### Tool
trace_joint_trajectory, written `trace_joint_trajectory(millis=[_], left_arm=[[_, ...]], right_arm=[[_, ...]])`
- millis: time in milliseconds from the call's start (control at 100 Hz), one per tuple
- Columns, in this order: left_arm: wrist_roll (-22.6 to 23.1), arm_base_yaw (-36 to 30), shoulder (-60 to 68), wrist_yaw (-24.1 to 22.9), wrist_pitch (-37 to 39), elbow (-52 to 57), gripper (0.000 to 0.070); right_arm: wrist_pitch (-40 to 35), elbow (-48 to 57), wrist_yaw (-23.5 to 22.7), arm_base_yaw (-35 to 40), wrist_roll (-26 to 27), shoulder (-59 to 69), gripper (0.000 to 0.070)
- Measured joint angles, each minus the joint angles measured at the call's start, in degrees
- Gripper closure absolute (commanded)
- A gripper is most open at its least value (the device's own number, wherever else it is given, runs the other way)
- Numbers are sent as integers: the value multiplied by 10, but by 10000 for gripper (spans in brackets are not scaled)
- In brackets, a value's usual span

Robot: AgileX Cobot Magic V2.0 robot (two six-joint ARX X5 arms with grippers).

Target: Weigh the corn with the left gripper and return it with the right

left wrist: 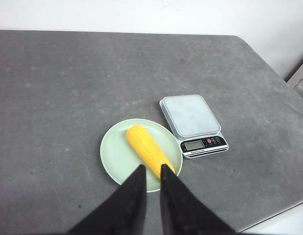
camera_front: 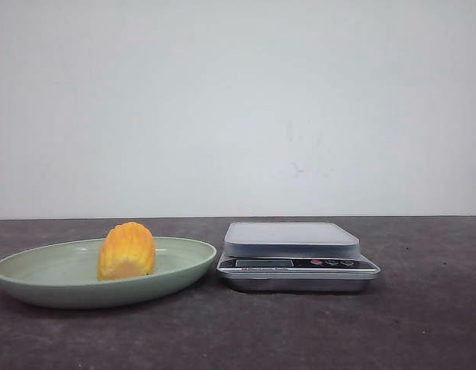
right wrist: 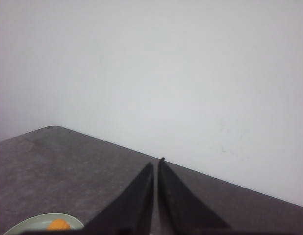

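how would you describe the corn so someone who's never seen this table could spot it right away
On the dark grey table a pale green plate sits right beside a small silver kitchen scale. The corn lies on that plate, a yellow-orange cob with rows of kernels. It is the only brightly coloured thing there, and the scale's platform is bare.
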Motion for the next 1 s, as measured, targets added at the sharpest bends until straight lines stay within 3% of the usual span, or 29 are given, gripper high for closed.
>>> trace_joint_trajectory(millis=[590,790,1000], left_arm=[[0,0,0,0,0,0,696],[0,0,0,0,0,0,696],[0,0,0,0,0,0,696]], right_arm=[[0,0,0,-5,0,-1,693],[9,-14,0,-54,0,-14,693],[29,-103,0,-127,2,-59,693]])
